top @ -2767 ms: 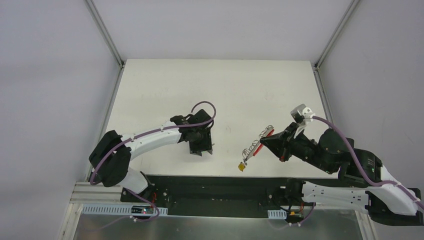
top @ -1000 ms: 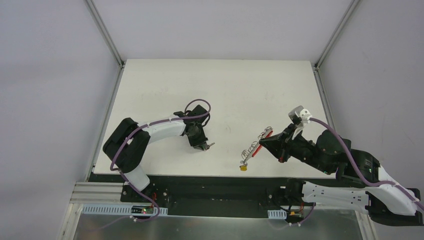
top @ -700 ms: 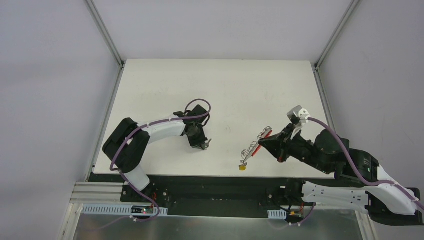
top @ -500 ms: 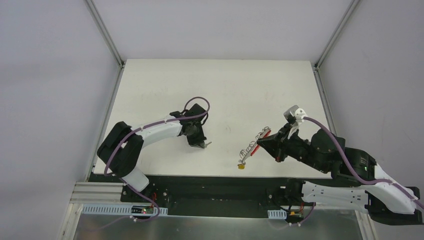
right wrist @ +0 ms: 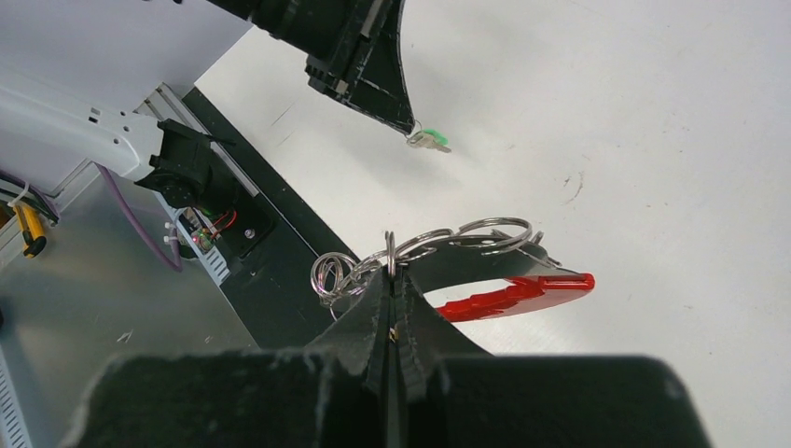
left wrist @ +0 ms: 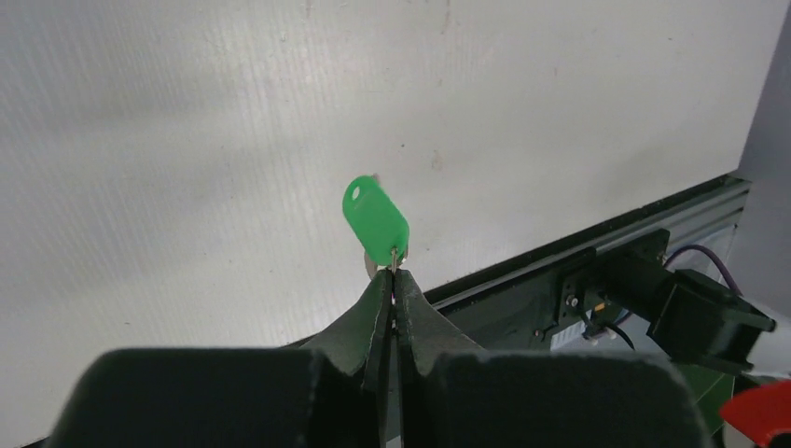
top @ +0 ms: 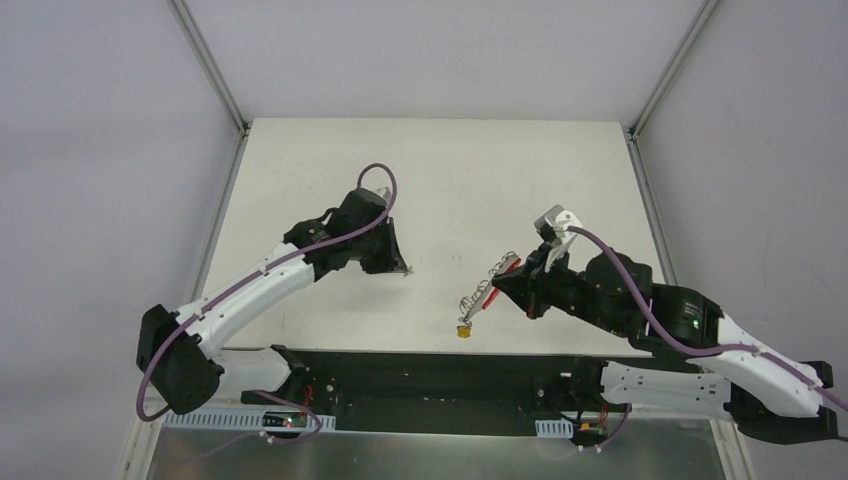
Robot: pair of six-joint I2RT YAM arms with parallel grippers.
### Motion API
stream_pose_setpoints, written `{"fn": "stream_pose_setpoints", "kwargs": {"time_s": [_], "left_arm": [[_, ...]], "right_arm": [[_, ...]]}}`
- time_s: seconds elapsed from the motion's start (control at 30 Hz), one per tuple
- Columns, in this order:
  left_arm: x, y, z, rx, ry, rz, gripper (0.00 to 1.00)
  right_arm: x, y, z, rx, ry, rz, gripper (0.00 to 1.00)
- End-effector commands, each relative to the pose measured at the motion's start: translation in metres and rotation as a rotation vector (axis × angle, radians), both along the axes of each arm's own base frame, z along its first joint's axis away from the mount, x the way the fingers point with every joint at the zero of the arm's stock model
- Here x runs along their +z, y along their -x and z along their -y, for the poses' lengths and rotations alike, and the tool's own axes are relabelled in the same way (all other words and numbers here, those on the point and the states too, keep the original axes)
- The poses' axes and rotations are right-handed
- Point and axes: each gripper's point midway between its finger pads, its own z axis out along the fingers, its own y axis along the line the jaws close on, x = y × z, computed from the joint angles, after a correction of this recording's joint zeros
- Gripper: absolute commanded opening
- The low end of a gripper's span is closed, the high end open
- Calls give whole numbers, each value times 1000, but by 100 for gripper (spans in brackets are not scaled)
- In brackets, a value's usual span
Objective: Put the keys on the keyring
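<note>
A tiny silver metal key (left wrist: 372, 266) on a glossy green oval plastic tag (left wrist: 375, 221) is pinched at its small link by the left fingers (left wrist: 378, 301). These are two matte black wedges pressed flat together around it. The tag is smooth and rounded, with a small hole at its far end. The key shows only as a pale sliver behind it. It seems to be held well above the white, faintly scuffed tabletop (top: 450, 170), left of centre, though the height is hard to judge.

Well apart to the right, the oval keyring (top: 497, 278) is held tilted in the air near the tabletop's front edge. Its bright red plastic section (right wrist: 518, 294) is slim and tapered, joined to a darker grey part. Thin, shiny silver wire rings (right wrist: 476, 231) overlap in a row along it. The right fingers (right wrist: 368, 317), also black wedges, are closed tight partway along it. A small yellow tag (top: 463, 331) dangles from the keyring's lower end.
</note>
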Motion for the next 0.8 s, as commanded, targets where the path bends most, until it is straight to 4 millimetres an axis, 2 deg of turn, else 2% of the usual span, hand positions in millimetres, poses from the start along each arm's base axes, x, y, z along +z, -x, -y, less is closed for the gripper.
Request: {"fn": "stream_pose_setpoints", "kwargs": {"time_s": [0.0, 0.2, 0.37, 0.57, 0.77], "left_arm": [[47, 6, -5, -94, 39, 118, 0], [98, 19, -2, -227, 122, 261, 0], [132, 38, 1, -367, 188, 355, 0], [158, 59, 0, -506, 241, 460, 0], [182, 72, -5, -585, 265, 583, 0]], "right_arm": [[32, -2, -21, 34, -85, 42, 0], [36, -5, -44, 66, -66, 44, 0], [43, -10, -55, 78, -47, 69, 0], [49, -15, -61, 91, -6, 116, 0], [51, -18, -64, 130, 41, 190, 0]]}}
